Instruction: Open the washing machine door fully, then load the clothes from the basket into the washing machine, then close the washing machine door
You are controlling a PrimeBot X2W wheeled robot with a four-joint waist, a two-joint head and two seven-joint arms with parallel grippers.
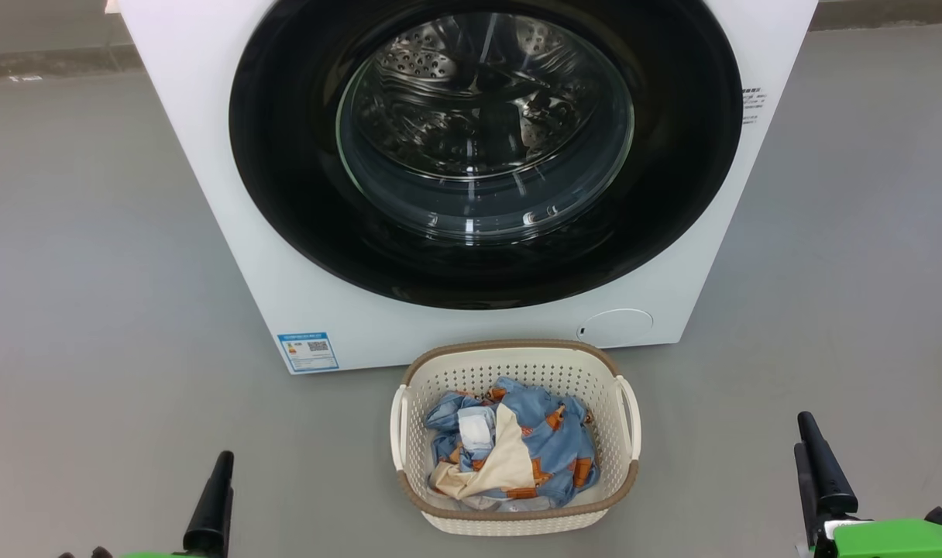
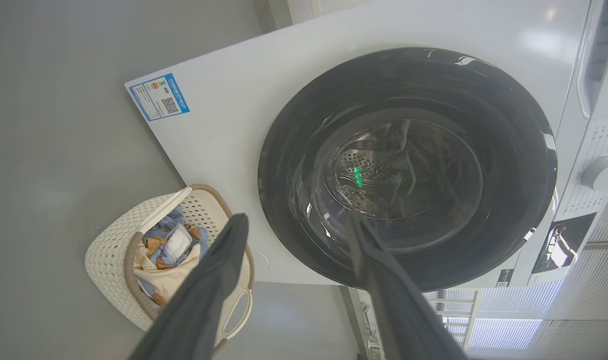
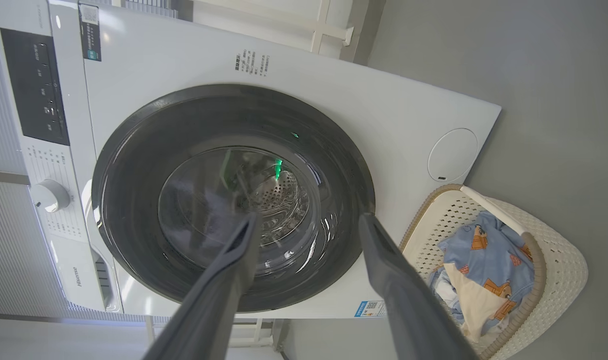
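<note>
Floor: plain grey floor (image 1: 91, 271), smooth, running under and around everything.
Machine: white boxy front-loading washing machine (image 1: 207, 194) standing on the floor; blue label (image 1: 308, 353) low at one front corner, round flap (image 1: 614, 325) low at the other.
Door: large round glossy black washing machine door (image 1: 300, 194) with a bulging clear glass centre; shut, flush with the front. The perforated steel drum (image 1: 440, 70) shows through the glass.
Basket: small cream-white perforated plastic basket (image 1: 517, 364) with a brown woven-look rim, on the floor just before the machine, below the door.
Clothes: bundle of light blue clothes (image 1: 533, 449) with orange-brown print and a cream piece, all inside the basket.
Left gripper: left gripper (image 2: 296, 222), fingers spread wide, holding nothing, aimed at the door but well short of it.
Right gripper: right gripper (image 3: 309, 220), likewise spread and empty, well short of the door.
Step in hand: opening the door; no part of the task looks done.
Handling note: one finger should hook behind the door's free edge. Where the pull recess sits is unclear, possibly a pale notch at the rim near the control panel. The pull should follow the hinge arc to full swing.
Risk: the glossy rim may let a finger slip.
</note>
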